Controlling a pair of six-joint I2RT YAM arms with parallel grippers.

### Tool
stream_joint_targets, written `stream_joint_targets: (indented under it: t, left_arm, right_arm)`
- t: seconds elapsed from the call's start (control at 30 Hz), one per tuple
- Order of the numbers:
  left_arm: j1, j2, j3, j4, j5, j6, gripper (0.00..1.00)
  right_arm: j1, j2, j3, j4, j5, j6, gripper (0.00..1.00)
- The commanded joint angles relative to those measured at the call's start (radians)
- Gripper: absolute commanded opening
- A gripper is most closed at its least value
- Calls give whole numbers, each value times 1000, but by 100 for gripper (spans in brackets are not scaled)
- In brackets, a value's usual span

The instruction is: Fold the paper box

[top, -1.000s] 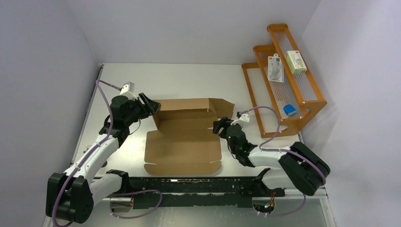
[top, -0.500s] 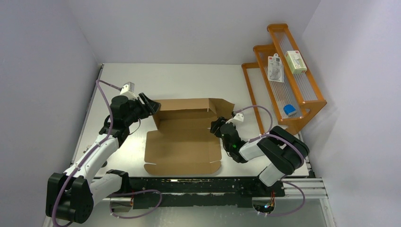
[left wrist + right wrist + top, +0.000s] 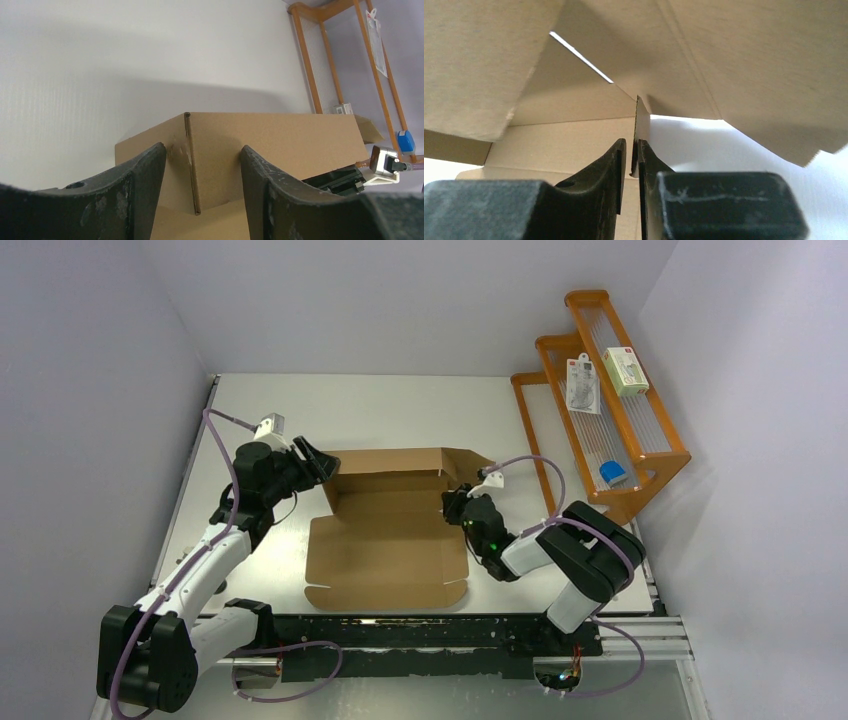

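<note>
We locate the paper box [image 3: 390, 540] at the middle of the tabletop [image 3: 400, 410], rear wall raised. Our left fingers [image 3: 145, 175] stand apart astride its rear left corner, likely as a brace. Our right fingers [image 3: 609, 165] clamp the right flap's edge, ready to fold it.

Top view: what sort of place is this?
Likely a lab packing cell: plain walls enclose the table, an orange rack holds small retail packages, and a paper box lies half folded.
</note>
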Motion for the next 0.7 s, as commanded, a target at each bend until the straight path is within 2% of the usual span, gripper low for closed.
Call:
stream_joint_targets:
  t: [0.0,0.27,0.4,0.67]
  left_arm:
    - [0,2,-8,-23,5,16,60]
    - [-1,-5,-10,-29,-6,18,60]
    - [0,-15,-4,-48,-28,25,60]
    - [-1,-48,46,-111,-104,33,68]
  right_arm:
    - [19,23,40,66,-38,-93,19]
    - [96,90,81,95,48,-223,20]
    - [101,66,59,115,51,-240,23]
    - [102,-159,53,-129,23,-209,38]
